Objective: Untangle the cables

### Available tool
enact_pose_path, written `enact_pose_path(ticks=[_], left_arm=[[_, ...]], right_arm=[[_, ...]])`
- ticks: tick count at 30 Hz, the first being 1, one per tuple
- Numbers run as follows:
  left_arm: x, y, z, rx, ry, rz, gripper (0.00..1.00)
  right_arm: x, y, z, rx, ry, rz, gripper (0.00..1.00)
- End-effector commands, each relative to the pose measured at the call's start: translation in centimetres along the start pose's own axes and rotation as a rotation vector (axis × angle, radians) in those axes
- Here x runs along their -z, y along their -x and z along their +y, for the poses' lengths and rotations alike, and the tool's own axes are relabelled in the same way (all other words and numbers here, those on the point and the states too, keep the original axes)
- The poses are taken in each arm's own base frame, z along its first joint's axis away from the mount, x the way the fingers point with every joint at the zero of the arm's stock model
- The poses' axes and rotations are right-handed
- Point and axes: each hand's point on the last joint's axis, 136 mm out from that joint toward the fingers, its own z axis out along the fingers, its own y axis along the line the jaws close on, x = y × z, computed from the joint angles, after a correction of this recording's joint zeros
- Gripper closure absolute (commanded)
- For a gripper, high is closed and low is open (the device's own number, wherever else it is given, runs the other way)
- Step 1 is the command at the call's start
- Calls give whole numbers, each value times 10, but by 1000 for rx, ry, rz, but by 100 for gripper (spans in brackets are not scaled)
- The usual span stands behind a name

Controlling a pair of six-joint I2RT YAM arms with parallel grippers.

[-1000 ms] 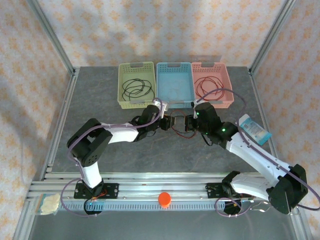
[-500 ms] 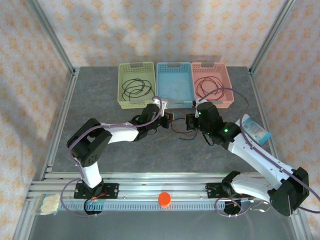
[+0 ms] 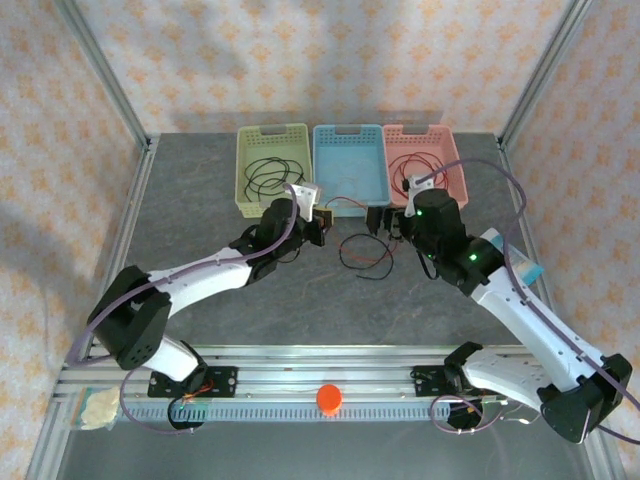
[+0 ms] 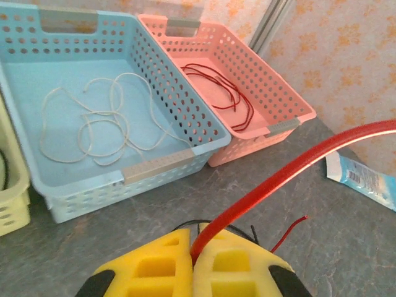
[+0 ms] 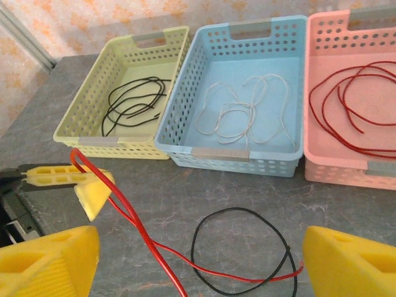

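Your left gripper (image 4: 193, 247) is clamped on the red cable (image 4: 297, 164), which crosses the black cable (image 5: 238, 209) looped on the surface (image 5: 161, 185) at six o'clock from the blue basket (image 5: 266, 164). Your right gripper (image 5: 199, 257) hangs above them, fingers wide apart and empty.

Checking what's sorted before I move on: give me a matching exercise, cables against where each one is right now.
Things:
A. white cable
B. black loop
C. loose red cable
D. red coil

Places:
1. pinched in the left gripper
2. in the blue basket
3. in the pink basket
4. lying on the table

Pairs: A-2, B-4, C-1, D-3
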Motion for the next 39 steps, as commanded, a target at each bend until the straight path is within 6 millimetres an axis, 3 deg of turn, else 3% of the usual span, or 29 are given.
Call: enact_pose_path(ticks=[1,9,16,20,23,28,33,35,39], left_arm=[[17,18,9,-75,81,2,100],[38,53,-8,-184,58,10,100],[47,73,-25,-271,8,15,100],[46,73,-29,-302,-13,41,100],[46,73,-31,-304,-23,39,100],[45,70,-31,-294,-30,33,100],[41,65,-30,-256,-35,22,100],[39,63,-30,-233,-43,5,99],[35,62,-31,-188,-61,-39,71]], right_arm=[[0,2,5,44,30,24,14],[0,18,49,101,245,15,18],[-7,29,67,160,316,15,24],[-4,37,78,180,365,9,37],[-14,31,81,187,380,49,48],[-15,31,84,183,391,57,73],[1,44,98,163,464,27,98],[10,53,106,155,509,7,100],[28,69,118,142,571,-36,100]])
